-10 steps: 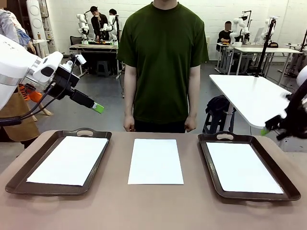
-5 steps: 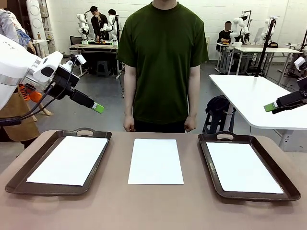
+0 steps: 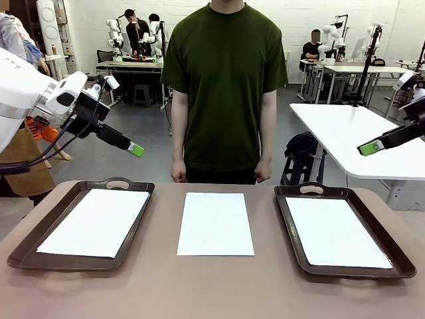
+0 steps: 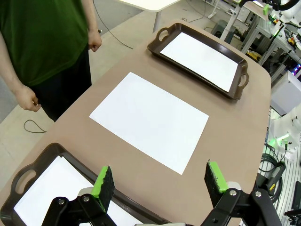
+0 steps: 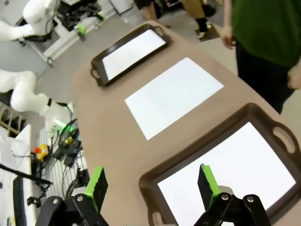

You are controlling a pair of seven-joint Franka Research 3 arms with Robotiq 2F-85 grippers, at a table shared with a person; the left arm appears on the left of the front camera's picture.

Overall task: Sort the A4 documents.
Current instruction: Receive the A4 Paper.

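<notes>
Three thin white A4 paper sheets lie flat on the brown bench (image 3: 212, 292). One sheet (image 3: 216, 223) sits bare on the bench in the middle, directly in front of a person in a dark green T-shirt (image 3: 226, 86) who stands at the far side with both arms hanging down. Another sheet (image 3: 96, 221) lies inside the dark brown rectangular tray (image 3: 20, 256) on the robot's left, and the third sheet (image 3: 335, 231) lies inside the matching dark brown tray (image 3: 398, 256) on the robot's right. The trays flank the middle sheet, each well apart from it.

The left hand (image 3: 136, 149) hovers high above the left tray, its green-padded fingers (image 4: 104, 181) spread wide with nothing between them. The right hand (image 3: 370, 147) hangs high off the bench's right end, its green-padded fingers (image 5: 96, 184) likewise gaping and holding nothing.
</notes>
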